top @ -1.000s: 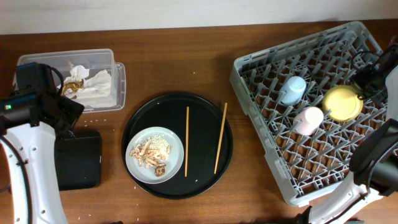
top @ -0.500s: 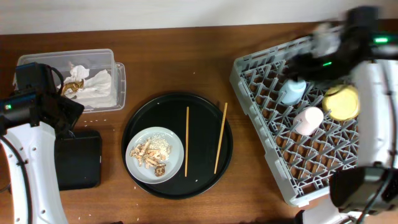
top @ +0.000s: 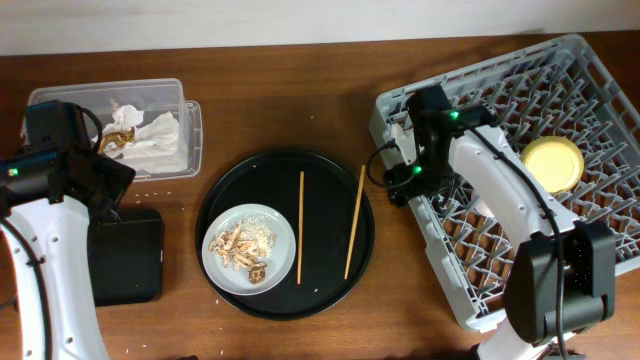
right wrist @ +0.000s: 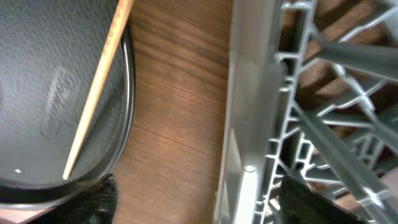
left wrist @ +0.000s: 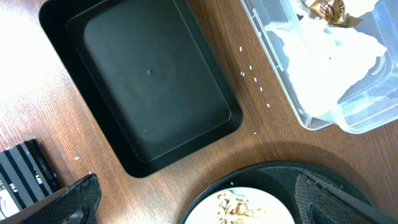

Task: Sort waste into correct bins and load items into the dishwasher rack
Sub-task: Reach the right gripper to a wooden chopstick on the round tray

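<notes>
Shows the left gripper (left wrist: 202, 200) at the table's left side, spread wide, with nothing held between its fingers (left wrist: 68, 202). Places it above the wood near the shallow black rectangular tray (left wrist: 155, 87), the clear tub (left wrist: 323, 118) and the round black tray (top: 325, 235). Finds crumpled white napkins (top: 155, 135) and a gold-brown wrapper (top: 120, 138) lying inside the tub. Picks out a few pale crumbs (left wrist: 252, 71) scattered on the wood between tub and rectangular tray.

Shows the right gripper (right wrist: 208, 202) at the left wall of the grey dishwasher rack (top: 560, 90), likewise parted wide and gripping nothing. Catches, in the right wrist view, that wall and a strip of bare wood directly below the gap between the 2 fingers. Puts the yellow bowl (top: 552, 164) among the rack's pegs, to the right of the arm and well apart from the gripper.

Sets the pale grey plate (top: 275, 225) on the lower left part of the round tray, carrying the heap of beige-brown food scraps (top: 243, 245). Lays 2 thin sticks on the same tray, right of the plate. Has the nearer chopstick (top: 300, 226) running straight up and down, just beside the plate's edge. Has the farther chopstick (top: 354, 221) slightly tilted, its upper end reaching the tray's rim close to the rack.
</notes>
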Tool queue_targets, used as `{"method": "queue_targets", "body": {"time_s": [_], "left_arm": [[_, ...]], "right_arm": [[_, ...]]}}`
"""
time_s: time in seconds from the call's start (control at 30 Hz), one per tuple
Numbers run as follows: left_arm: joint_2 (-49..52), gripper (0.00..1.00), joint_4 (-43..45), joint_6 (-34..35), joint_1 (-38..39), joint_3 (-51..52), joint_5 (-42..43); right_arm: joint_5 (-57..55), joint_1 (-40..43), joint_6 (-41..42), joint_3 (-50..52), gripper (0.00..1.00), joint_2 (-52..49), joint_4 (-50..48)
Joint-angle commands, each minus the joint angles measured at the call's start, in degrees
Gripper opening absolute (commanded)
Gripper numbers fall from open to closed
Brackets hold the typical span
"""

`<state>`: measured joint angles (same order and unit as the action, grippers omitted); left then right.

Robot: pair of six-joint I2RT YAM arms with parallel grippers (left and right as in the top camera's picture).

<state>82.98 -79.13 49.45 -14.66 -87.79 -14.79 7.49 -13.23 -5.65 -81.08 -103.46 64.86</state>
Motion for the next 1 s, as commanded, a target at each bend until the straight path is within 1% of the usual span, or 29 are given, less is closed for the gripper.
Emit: {"method": "queue_targets", "body": {"time_s": [0.0,0.03,0.07,0.13,0.23,0.3,0.37,0.5,0.63,0.73,0.77,0.93,0.97], "left_arm": [[0.0,0.99,0.0,-0.3,-0.2,0.0,-0.4],[0.0,0.99,0.0,-0.3,-0.2,0.0,-0.4],[0.0,0.99,0.0,-0.3,-0.2,0.0,-0.4],[0.0,0.99,0.0,-0.3,-0.2,0.0,-0.4],[0.0,0.99,0.0,-0.3,-0.2,0.0,-0.4],[0.0,0.99,0.0,-0.3,-0.2,0.0,-0.4],[0.0,0.99,0.0,-0.3,-0.2,0.0,-0.4],[0.0,0.99,0.0,-0.3,-0.2,0.0,-0.4],[0.0,0.99,0.0,-0.3,-0.2,0.0,-0.4],[0.0,0.99,0.0,-0.3,-0.2,0.0,-0.4],[0.0,0.99,0.0,-0.3,-0.2,0.0,-0.4],[0.0,0.99,0.0,-0.3,-0.2,0.0,-0.4],[0.0,0.99,0.0,-0.3,-0.2,0.0,-0.4]], "right_arm": [[0.9,-0.3,0.6,1.8,0.57,-0.1,-0.7],[0.8,-0.3,1.7,1.8,0.49,-0.1,-1.3],[0.6,-0.2,3.0,1.8,0.46,-0.1,-1.9],[0.6,-0.3,4.6,1.8,0.37,-0.1,-3.8],[0.7,-0.3,6.9,1.8,0.3,-0.5,-7.9],[0.7,-0.3,10.7,1.8,0.26,-1.6,-10.3],[0.9,-0.3,16.9,1.8,0.17,-2.1,-12.3],[1.1,-0.3,26.9,1.8,0.15,-2.1,-13.9],[1.3,-0.3,35.6,1.8,0.16,-2.1,-17.8],[2.6,-0.3,35.7,1.8,0.19,-2.1,-19.2],[3.1,-0.3,35.8,1.8,0.22,-2.1,-19.3],[3.4,-0.1,36.2,-0.7,0.24,-2.1,-21.3],[3.2,0.2,36.1,-2.8,0.29,-2.0,-20.1]]}}
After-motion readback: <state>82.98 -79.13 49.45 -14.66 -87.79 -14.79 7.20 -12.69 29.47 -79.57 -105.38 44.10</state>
